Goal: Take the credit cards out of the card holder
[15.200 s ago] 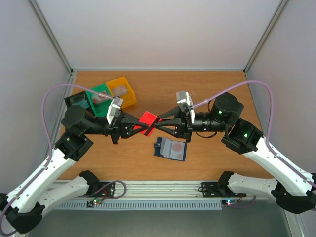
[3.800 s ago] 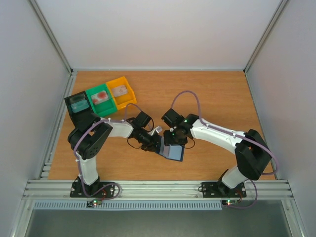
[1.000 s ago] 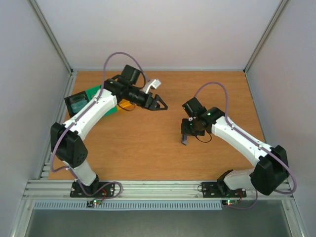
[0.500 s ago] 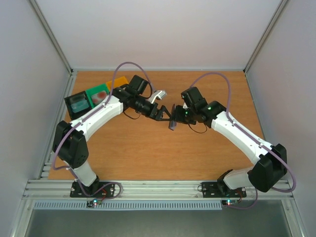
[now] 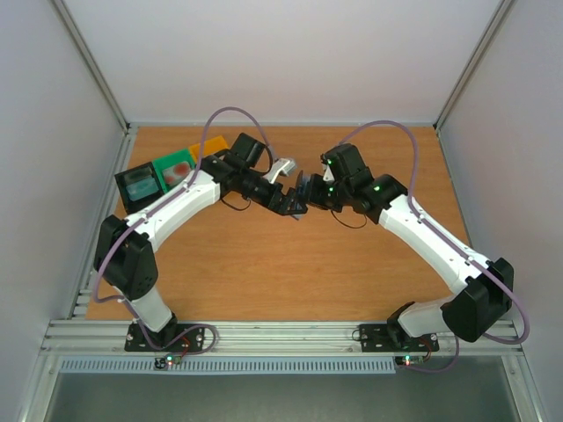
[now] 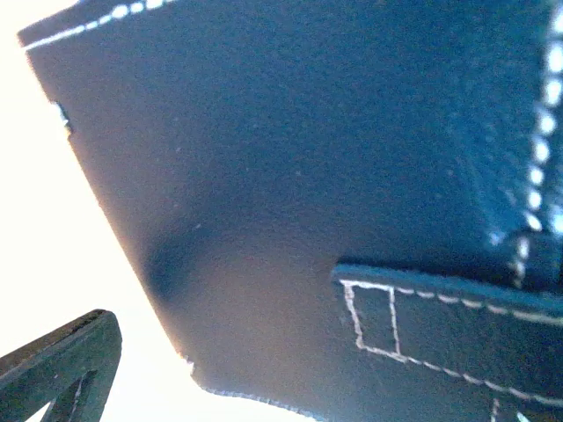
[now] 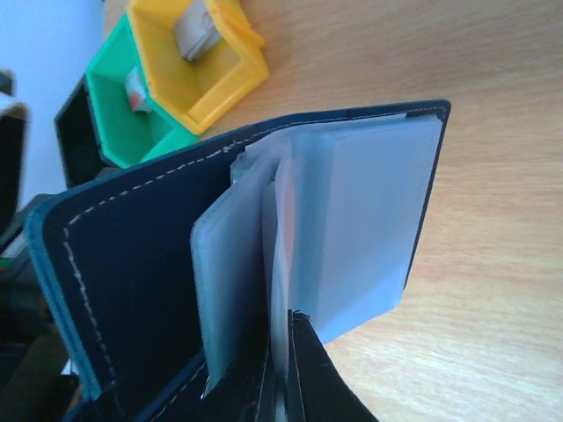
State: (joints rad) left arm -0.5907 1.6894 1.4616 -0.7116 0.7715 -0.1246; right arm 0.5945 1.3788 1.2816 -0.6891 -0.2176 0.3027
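Both arms meet just above the middle of the top view, over the counter (image 5: 264,264); the right gripper (image 7: 283,369) is clamped on the card holder (image 7: 132,255), lifting it splayed open with its pale sleeves fanned out. The left gripper (image 5: 291,206) stands spread wide right against it, and navy leather fills its wrist view; the yellow bin (image 7: 230,81) and green bin (image 7: 158,141) sit at the upper left.

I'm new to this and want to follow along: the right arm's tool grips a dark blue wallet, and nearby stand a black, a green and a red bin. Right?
Not quite. It is a yellow bin, not a red one; the right wrist view shows it beside the green bin and the black bin. The right tool does grip the dark blue wallet.
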